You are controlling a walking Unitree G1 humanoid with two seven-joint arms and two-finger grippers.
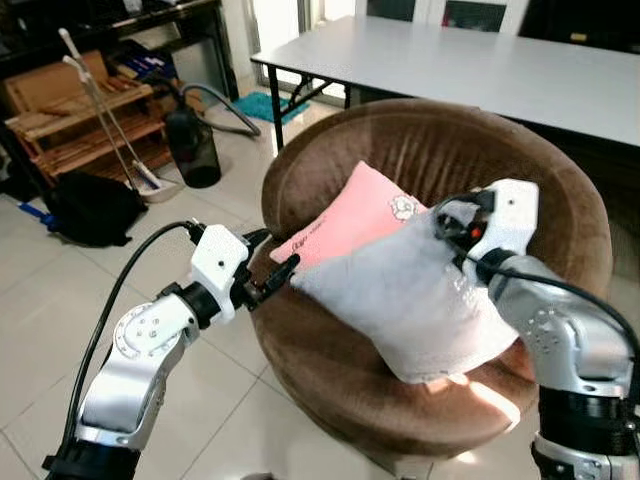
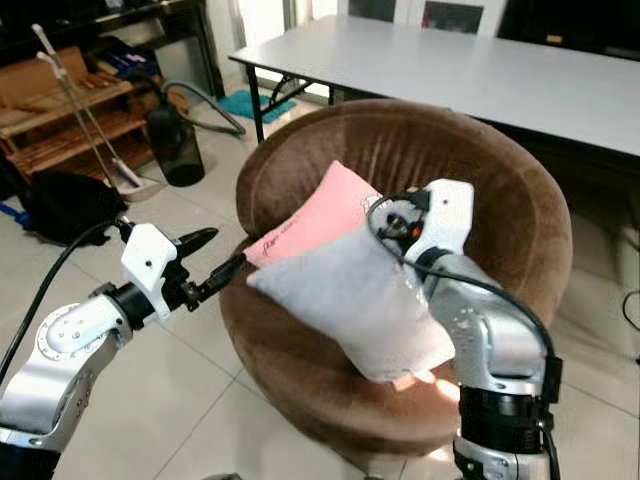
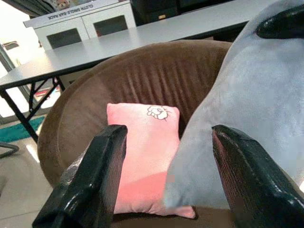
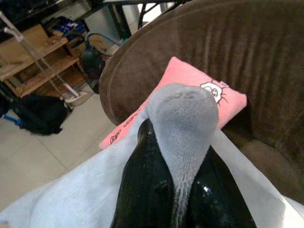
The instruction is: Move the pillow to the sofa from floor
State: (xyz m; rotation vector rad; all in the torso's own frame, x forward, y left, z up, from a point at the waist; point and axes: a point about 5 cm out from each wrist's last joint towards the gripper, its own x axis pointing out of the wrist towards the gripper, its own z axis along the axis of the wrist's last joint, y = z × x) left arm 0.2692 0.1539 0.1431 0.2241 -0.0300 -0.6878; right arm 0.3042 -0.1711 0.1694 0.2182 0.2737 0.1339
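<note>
The sofa (image 1: 430,180) is a round brown tub chair on pale floor tiles (image 1: 40,300), and everything else is placed from it. Behind it stands a long grey table (image 1: 480,65) on black legs. Off the sofa's left side, well apart, are wooden shelves (image 1: 80,125) with two white poles (image 1: 105,120) leaning on them, a black bag (image 1: 90,208) on the floor in front of them, and a dark vacuum canister (image 1: 190,148) with its hose between the shelves and the sofa.

The grey pillow (image 1: 415,290) is off the floor, held above the sofa's seat and front rim, tilted, with one corner reaching toward the sofa's left side. A pink pillow (image 1: 345,215) with a small cartoon print leans against the sofa's back, just behind the grey one and partly covered by it.

The right gripper (image 4: 183,199) is over the middle of the sofa, its two black fingers (image 4: 147,185) pinched tight on a raised fold at the grey pillow's upper edge. The left gripper (image 3: 166,185) is at the sofa's front left rim with its fingers (image 3: 97,175) spread wide apart; the grey pillow's corner sits just beyond one finger's tip, and whether either finger touches it cannot be told.
</note>
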